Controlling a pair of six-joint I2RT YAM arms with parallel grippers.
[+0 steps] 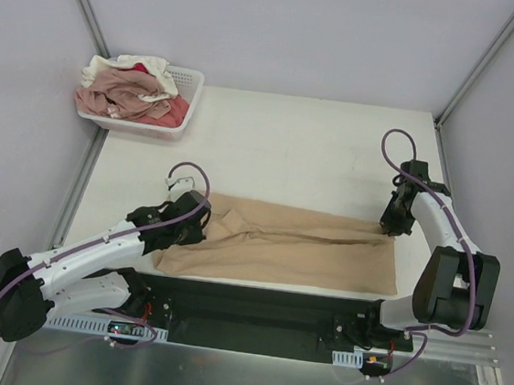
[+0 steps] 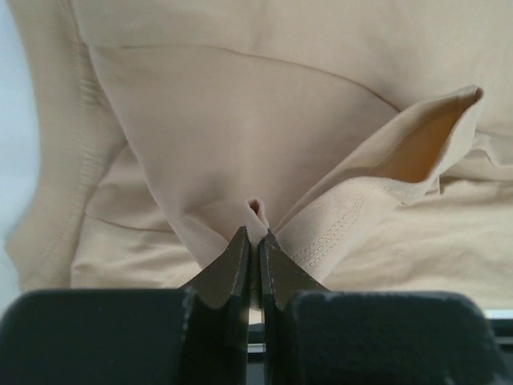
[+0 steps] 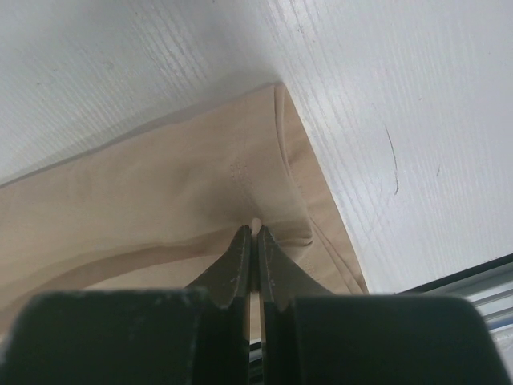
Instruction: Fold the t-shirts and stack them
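Note:
A tan-beige t-shirt (image 1: 288, 246) lies stretched across the near part of the white table (image 1: 289, 150), folded lengthwise. My left gripper (image 1: 195, 215) is shut on a pinch of its cloth at the left end; the left wrist view shows the fold (image 2: 255, 210) between the fingertips and a sleeve opening (image 2: 425, 148) to the right. My right gripper (image 1: 392, 223) is shut on the shirt's far right corner; the right wrist view shows the cloth (image 3: 160, 200) pinched at the tips (image 3: 256, 228). Pink, cream-white and red shirts (image 1: 130, 87) are heaped in the basket.
A white lattice basket (image 1: 185, 102) stands at the table's far left corner. Grey walls close in the left, back and right. A black base rail (image 1: 253, 316) runs along the near edge, just below the shirt's hem.

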